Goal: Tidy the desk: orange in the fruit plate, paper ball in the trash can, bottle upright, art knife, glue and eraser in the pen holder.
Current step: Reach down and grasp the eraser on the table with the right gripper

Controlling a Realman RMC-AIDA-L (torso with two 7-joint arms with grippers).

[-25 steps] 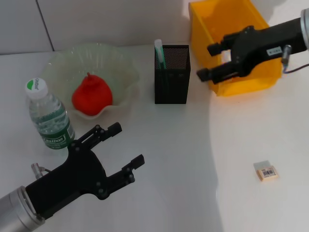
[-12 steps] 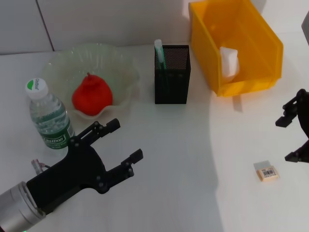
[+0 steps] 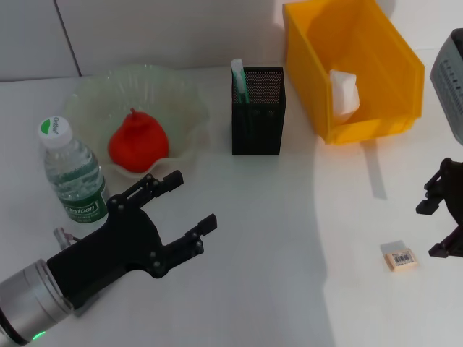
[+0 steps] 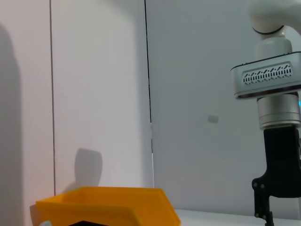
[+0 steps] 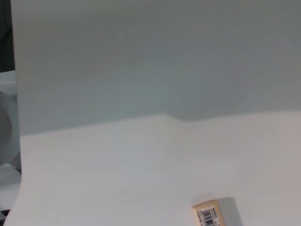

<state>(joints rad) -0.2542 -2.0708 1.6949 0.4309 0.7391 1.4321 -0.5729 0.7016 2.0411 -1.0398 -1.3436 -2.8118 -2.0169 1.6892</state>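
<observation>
The orange (image 3: 137, 142) lies in the pale glass fruit plate (image 3: 181, 108) at the back left. The bottle (image 3: 72, 173) stands upright in front of the plate. A white paper ball (image 3: 345, 92) rests inside the yellow trash can (image 3: 394, 54). From the black mesh pen holder (image 3: 258, 116) a white and green stick (image 3: 239, 78) pokes up; I cannot tell whether it is the glue or the art knife. The eraser (image 3: 398, 256) (image 5: 214, 214) lies flat at the front right. My right gripper (image 3: 432, 230) hangs open just to its right. My left gripper (image 3: 192, 201) is open near the bottle.
The trash can's rim (image 4: 108, 207) shows in the left wrist view, with my right arm (image 4: 277, 141) beyond it. Bare white desk lies between the pen holder and the eraser. A grey wall runs behind the desk.
My right gripper has left the trash can, where the paper ball now lies, and come down at the right beside the eraser. My left gripper has shifted only slightly.
</observation>
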